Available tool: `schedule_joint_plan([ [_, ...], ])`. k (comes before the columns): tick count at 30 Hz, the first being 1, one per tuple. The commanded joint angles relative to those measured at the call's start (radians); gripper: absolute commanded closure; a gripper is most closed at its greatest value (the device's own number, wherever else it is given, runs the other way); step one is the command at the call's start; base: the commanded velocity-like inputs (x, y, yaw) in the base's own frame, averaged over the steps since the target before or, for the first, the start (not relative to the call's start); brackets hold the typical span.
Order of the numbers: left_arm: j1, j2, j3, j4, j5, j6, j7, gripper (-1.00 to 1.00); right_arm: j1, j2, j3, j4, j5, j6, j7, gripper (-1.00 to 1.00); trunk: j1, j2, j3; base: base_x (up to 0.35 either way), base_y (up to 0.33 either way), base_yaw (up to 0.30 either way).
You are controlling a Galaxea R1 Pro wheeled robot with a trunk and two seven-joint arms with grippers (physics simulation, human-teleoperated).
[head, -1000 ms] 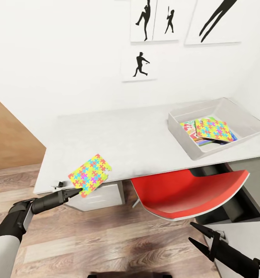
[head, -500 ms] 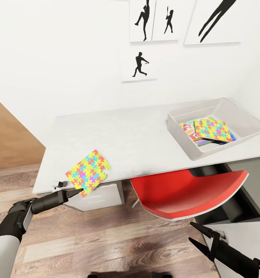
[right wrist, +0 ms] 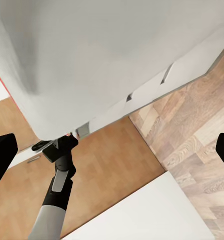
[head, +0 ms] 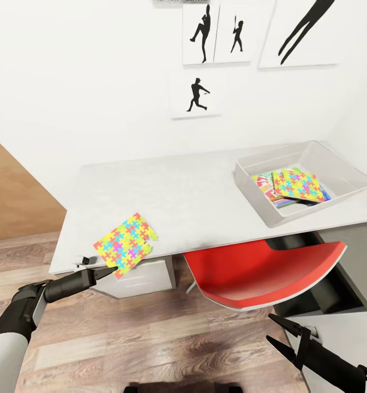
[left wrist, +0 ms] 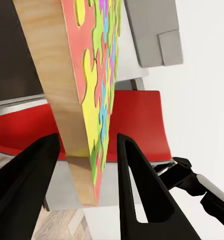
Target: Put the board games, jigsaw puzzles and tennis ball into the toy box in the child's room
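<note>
Head view: a long light-grey table [head: 205,191] stands against a white wall hung with black sports-silhouette pictures [head: 197,95]. The left gripper [head: 111,269] pinches the near corner of 1 jigsaw puzzle [head: 125,244], a bright square at the table's front left edge. At the table's right end sits the pale grey toy box [head: 336,169], holding a second jigsaw puzzle [head: 299,185] on top of colourful board games [head: 266,183]. A red chair [head: 265,273] is tucked under the table. The right gripper [head: 284,334] hangs low over the floor, jaws spread apart and empty.

Left wrist view: the 2 black fingers [left wrist: 136,190] clamp the puzzle's [left wrist: 94,90] edge.

Right wrist view: 2 dark fingertips [right wrist: 2,155] sit wide apart above wood floor [right wrist: 191,145].
</note>
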Motion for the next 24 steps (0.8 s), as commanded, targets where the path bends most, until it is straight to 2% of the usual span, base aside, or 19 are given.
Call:
schedule_joint_plan([
  [1, 0.0, 0.0, 0.0, 0.0, -0.001, 0.011, -0.005, 1.0, 0.0, 0.0, -0.001, 0.0, 0.008, 0.003, 0.008, -1.0, -0.004, 0.007, 0.003, 0.0, 0.0, 0.0],
  [7, 0.001, 0.007, 0.0, 0.0, -0.002, 0.014, -0.005, 1.0, 0.0, 0.001, -0.001, 0.0, 0.008, 0.003, 0.008, -1.0, -0.027, 0.049, 0.021, 0.0, 0.0, 0.0],
  [11, 0.001, 0.041, -0.008, 0.0, -0.003, 0.025, -0.005, 1.0, 0.0, 0.001, -0.001, 0.0, 0.008, 0.003, 0.008, -1.0, -0.042, 0.077, 0.034, 0.0, 0.0, 0.0],
  [17, 0.001, 0.059, -0.016, -0.015, -0.008, 0.147, -0.005, 1.0, 0.0, -0.001, -0.004, -0.005, 0.008, 0.003, 0.014, -1.0, -0.065, 0.119, 0.053, 0.0, 0.0, 0.0],
  [24, 0.001, 0.073, -0.016, -0.022, -0.006, 0.175, -0.005, 1.0, -0.019, -0.009, -0.004, -0.012, 0.011, 0.003, 0.021, -1.0, -0.092, 0.168, 0.075, 0.0, 0.0, 0.0],
])
